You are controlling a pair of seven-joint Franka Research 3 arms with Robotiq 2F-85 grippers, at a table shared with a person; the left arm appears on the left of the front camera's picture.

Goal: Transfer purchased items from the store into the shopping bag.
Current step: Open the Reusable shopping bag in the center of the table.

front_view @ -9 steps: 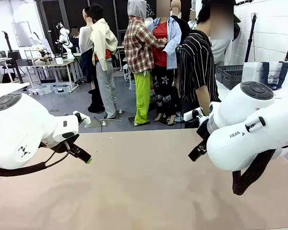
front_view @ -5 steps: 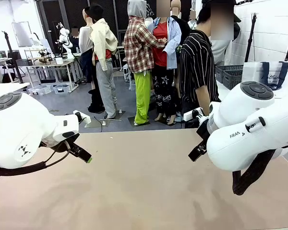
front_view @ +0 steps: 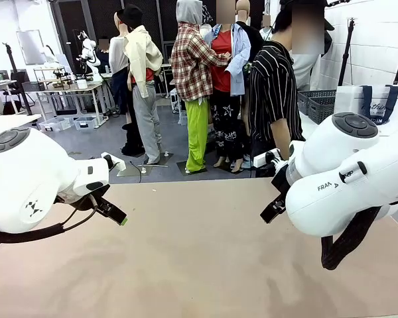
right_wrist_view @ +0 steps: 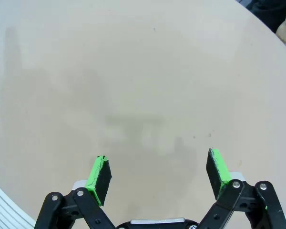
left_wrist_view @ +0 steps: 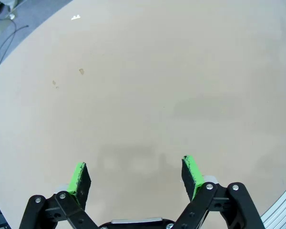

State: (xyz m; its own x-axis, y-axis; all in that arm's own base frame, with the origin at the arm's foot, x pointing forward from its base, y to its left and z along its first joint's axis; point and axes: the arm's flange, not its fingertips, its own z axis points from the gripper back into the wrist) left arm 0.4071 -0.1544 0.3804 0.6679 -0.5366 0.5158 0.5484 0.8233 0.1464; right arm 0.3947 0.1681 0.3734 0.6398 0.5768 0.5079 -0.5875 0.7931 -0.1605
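Setup step, transfer not yet begun by my read. Left pincer [left_wrist_view: 133, 167] has its jaws spread wide and holds nothing, hovering over the table [front_view: 199, 258] at 9 o'clock in the front view. Right pincer [right_wrist_view: 158, 160] is the same, wide and empty, at 3 o'clock. A dark lattice basket [front_view: 322, 105] sits at 2 o'clock, off the table and beside the person [front_view: 273, 93]. It is likely the store; I can't tell its contents. Next, the store and bag must come within reach. Then 1 pincer drops onto an item; no reopening needed.

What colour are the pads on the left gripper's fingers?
Bright green. The pads of the left gripper show best in the left wrist view.
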